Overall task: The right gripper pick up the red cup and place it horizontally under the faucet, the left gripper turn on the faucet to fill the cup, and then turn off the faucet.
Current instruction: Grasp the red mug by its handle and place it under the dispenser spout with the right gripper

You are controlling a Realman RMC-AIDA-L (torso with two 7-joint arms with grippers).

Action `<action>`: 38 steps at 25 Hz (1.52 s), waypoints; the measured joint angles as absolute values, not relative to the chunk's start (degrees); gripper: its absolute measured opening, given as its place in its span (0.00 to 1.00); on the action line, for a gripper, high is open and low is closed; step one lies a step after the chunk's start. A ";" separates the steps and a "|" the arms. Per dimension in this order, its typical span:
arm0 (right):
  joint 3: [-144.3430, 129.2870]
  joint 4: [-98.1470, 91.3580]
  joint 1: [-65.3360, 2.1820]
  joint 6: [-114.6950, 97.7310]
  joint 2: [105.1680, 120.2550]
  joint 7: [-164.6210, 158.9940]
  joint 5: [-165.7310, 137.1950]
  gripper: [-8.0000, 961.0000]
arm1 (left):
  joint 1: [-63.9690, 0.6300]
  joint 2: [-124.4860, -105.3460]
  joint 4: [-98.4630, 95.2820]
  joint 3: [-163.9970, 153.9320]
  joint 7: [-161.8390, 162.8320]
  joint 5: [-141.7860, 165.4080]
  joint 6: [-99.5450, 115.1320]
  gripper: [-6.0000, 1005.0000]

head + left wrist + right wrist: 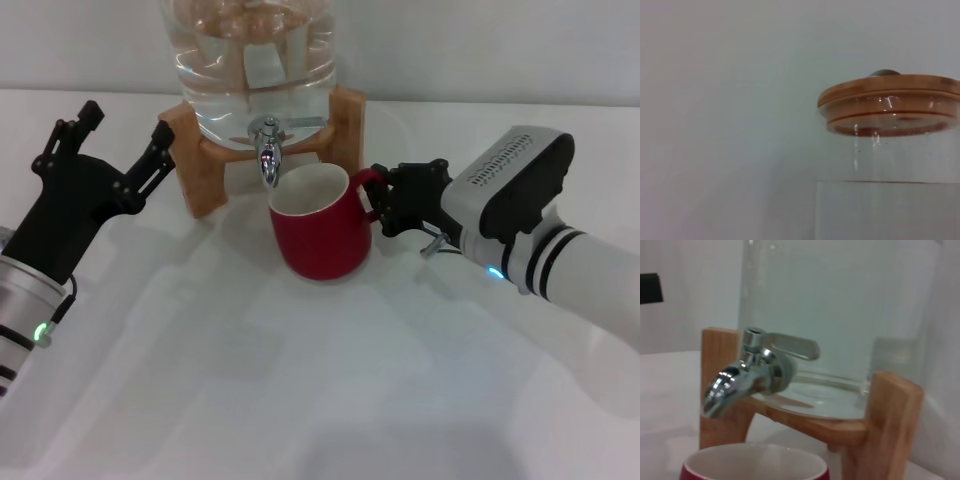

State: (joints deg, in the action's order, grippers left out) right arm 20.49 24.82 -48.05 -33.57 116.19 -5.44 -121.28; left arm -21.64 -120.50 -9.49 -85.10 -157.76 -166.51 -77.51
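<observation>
The red cup (320, 238) stands upright on the white table, with its cream inside just right of the spout of the chrome faucet (267, 150). My right gripper (386, 205) reaches in from the right and is shut on the cup's red handle. In the right wrist view the faucet (747, 372) shows close up, its lever lying sideways, above the cup's rim (755, 459). No water runs from the spout. My left gripper (125, 132) hovers open to the left of the wooden stand, apart from the faucet.
The clear water jug (250, 60) sits in a wooden stand (205, 178) at the back of the table. Its wooden lid (890, 95) shows at the right of the left wrist view. White table (300, 380) spreads in front.
</observation>
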 joint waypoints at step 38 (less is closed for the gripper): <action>18.38 26.37 -48.59 -34.17 116.19 -5.16 -122.08 0.13 | -22.26 -120.69 -9.49 -85.16 -157.76 -166.32 -77.43 0.89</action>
